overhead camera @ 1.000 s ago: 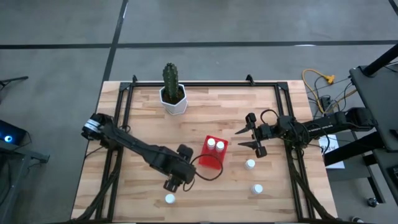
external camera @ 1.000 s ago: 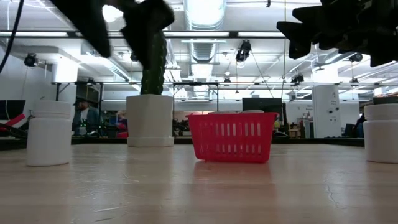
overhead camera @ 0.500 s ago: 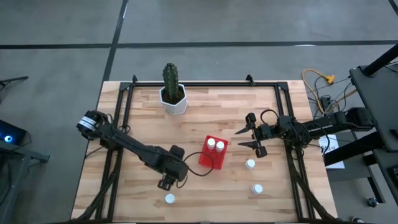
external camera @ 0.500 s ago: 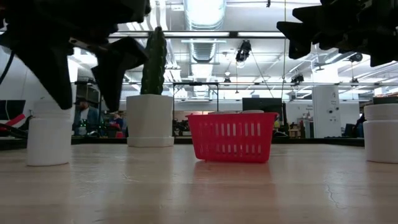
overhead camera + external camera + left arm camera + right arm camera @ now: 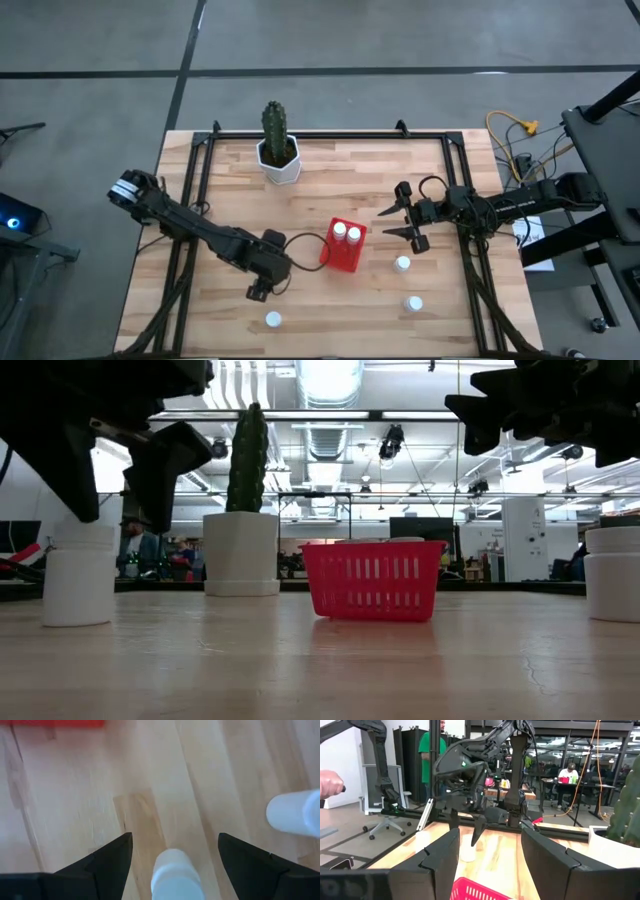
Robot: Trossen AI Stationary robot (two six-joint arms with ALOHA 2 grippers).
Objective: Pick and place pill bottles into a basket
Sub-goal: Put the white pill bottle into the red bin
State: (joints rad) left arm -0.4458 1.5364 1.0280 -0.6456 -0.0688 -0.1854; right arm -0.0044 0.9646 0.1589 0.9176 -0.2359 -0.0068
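Left end effector (image 5: 257, 291) retreated from basket (image 5: 343, 259), fingers apart, empty; basket holds 2 pill bottles (image 5: 346, 233).

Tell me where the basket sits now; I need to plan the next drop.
In the high view the red basket sits near the table's middle, between the left gripper and the right gripper, with two pill bottles inside.

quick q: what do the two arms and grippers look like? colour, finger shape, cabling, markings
Both arms are dark, nearly black, with slim jointed links. The left gripper and right gripper each carry two dark, tapering, wedge-shaped fingers. A thin black cable loops from the left wrist, another over the right. The left arm's base joint carries a pale band. No other markings legible.
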